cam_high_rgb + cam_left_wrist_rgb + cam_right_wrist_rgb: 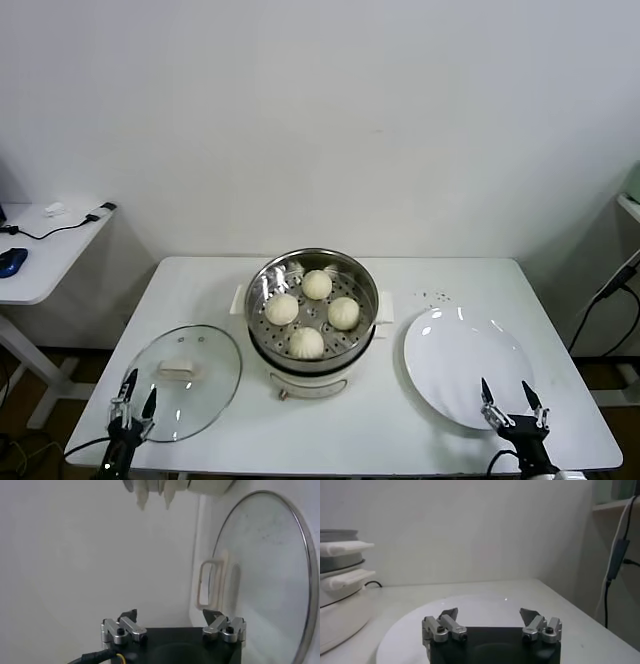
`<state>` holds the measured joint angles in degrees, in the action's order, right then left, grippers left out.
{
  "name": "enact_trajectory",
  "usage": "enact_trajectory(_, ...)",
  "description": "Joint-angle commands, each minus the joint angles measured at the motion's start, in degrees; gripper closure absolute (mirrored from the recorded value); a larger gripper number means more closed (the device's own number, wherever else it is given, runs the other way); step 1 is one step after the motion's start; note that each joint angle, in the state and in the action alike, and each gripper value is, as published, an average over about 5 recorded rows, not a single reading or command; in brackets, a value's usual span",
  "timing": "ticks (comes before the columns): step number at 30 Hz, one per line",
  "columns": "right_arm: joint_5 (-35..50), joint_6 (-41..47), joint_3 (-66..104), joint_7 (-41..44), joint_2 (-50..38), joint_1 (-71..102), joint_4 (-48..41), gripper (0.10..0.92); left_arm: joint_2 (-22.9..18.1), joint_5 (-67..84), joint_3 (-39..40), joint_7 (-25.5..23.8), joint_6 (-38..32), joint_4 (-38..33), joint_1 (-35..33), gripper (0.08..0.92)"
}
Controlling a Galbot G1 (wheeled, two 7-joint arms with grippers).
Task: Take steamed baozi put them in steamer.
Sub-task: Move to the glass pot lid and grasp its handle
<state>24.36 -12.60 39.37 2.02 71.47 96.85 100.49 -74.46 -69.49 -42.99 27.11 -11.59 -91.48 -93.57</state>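
Several cream-white steamed baozi (pixel 317 284) lie on the perforated tray inside the shiny steel steamer (pixel 345 262) at the middle of the table. My left gripper (pixel 139 392) stands open and empty at the near left, over the front edge of the glass lid (pixel 200 385). In the left wrist view the left gripper (pixel 170 615) shows spread fingers beside the lid (pixel 265 575). My right gripper (pixel 506 392) hangs open and empty over the near edge of the white plate (pixel 460 355). The right wrist view shows the right gripper (pixel 489 612) above the bare plate (pixel 470 605), with the steamer (pixel 340 580) off to one side.
The white table (pixel 330 430) carries the lid, steamer and plate in a row. A side table (pixel 40 265) with cables stands at the far left. A cable (pixel 610 285) and shelf edge stand at the right. A white wall rises behind.
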Motion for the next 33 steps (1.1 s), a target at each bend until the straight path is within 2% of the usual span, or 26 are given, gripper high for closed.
enact_trajectory(1, -0.3, -0.1, 0.1, -0.3, 0.5, 0.3, 0.1, 0.203, 0.3, -4.8, 0.9, 0.2, 0.4, 2.7, 3.5, 0.177)
enact_trajectory(13, -0.3, 0.0, 1.1, -0.3, 0.0, 0.6, 0.5, 0.203, -0.6, -4.9, 2.2, -1.0, 2.6, 6.1, 8.5, 0.177)
enact_trajectory(29, -0.6, 0.1, 1.2, -0.3, 0.1, 0.4, -0.3, 0.203, -2.1, -5.8, 3.9, -1.2, 5.8, 8.6, 11.6, 0.177)
enact_trajectory(33, -0.6, 0.2, 1.2, -0.3, 0.1, 0.3, -0.4, 0.203, -2.4, -6.6, 3.7, -1.2, 5.8, 9.5, 11.7, 0.227)
